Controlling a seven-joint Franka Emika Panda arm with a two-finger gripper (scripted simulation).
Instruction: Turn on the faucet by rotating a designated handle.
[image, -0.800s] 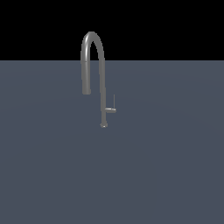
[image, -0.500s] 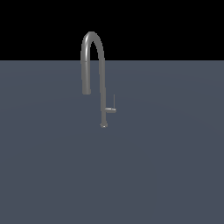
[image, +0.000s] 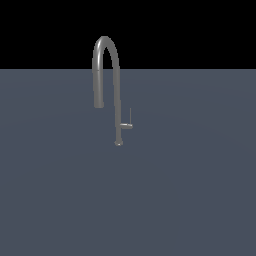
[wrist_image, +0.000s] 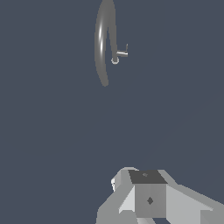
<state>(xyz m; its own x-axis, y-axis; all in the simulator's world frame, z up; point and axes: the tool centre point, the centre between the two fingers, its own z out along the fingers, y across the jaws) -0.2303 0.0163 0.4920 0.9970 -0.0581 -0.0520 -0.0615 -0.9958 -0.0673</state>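
Note:
The faucet (image: 118, 90) is a tall grey gooseneck tap standing on a flat dark grey surface, its arched spout curving down toward the exterior view's left. The handle (image: 126, 126) is a short stub low on the stem, pointing toward the exterior view's right, with a thin rod rising from it. In the wrist view, the faucet (wrist_image: 102, 43) and its handle (wrist_image: 121, 54) appear small and far off. My gripper (wrist_image: 146, 175) shows only in the wrist view, well short of the tap. Its blocky grey fingers sit together with no gap and hold nothing.
The dark grey surface (image: 190, 200) spreads around the tap on all sides in both views. A black background lies above its far edge in the exterior view. The arm does not appear in the exterior view.

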